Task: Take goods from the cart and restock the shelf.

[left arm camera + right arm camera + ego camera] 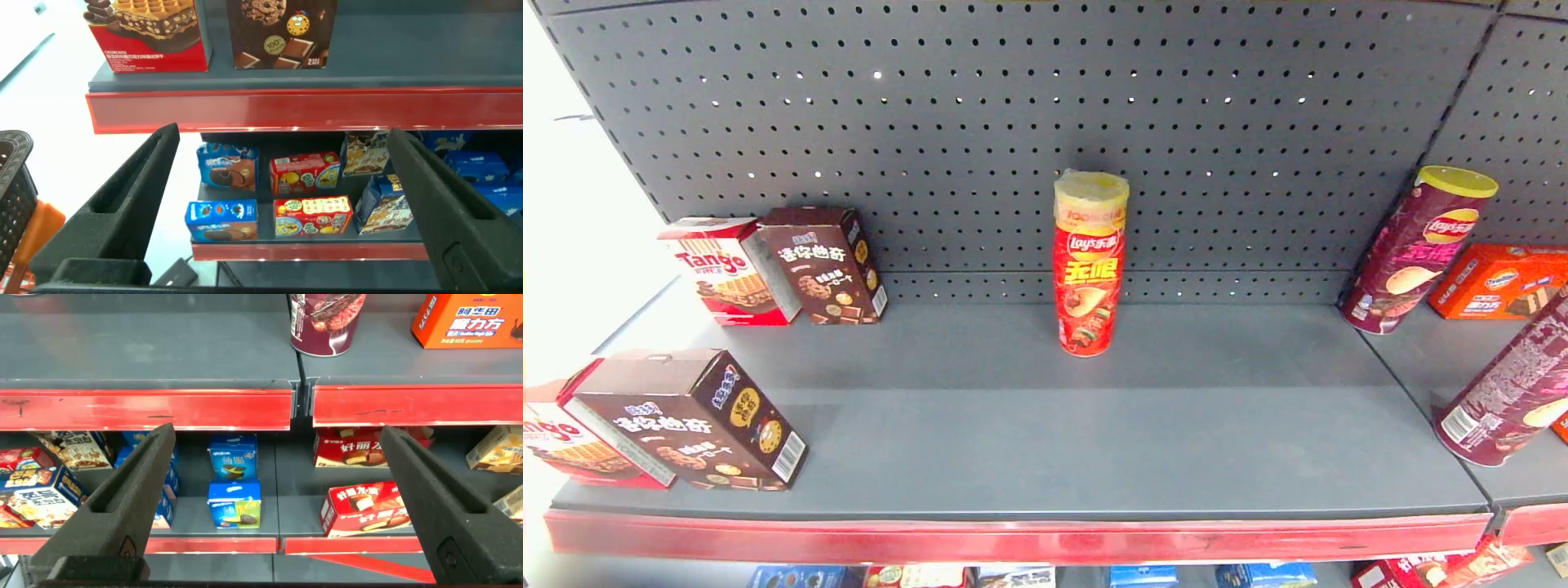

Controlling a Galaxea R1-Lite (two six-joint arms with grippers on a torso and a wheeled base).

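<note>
A red chip can (1089, 263) with a yellow lid stands upright at the back middle of the grey shelf (1029, 425). My left gripper (282, 135) is open and holds nothing; it faces the shelf's red front edge (302, 110) and the lower shelf of snack boxes (304, 196). My right gripper (278, 431) is open too, with nothing in it, and faces the red edge strip (147, 408) farther right. A purple can (327, 322) stands just above that strip.
Brown and red cookie boxes (776, 265) stand at the shelf's back left, and two more (686, 420) at its front left. Purple chip cans (1417, 249) and an orange box (1499, 282) occupy the neighbouring shelf on the right. A black mesh basket (12, 184) sits beside my left gripper.
</note>
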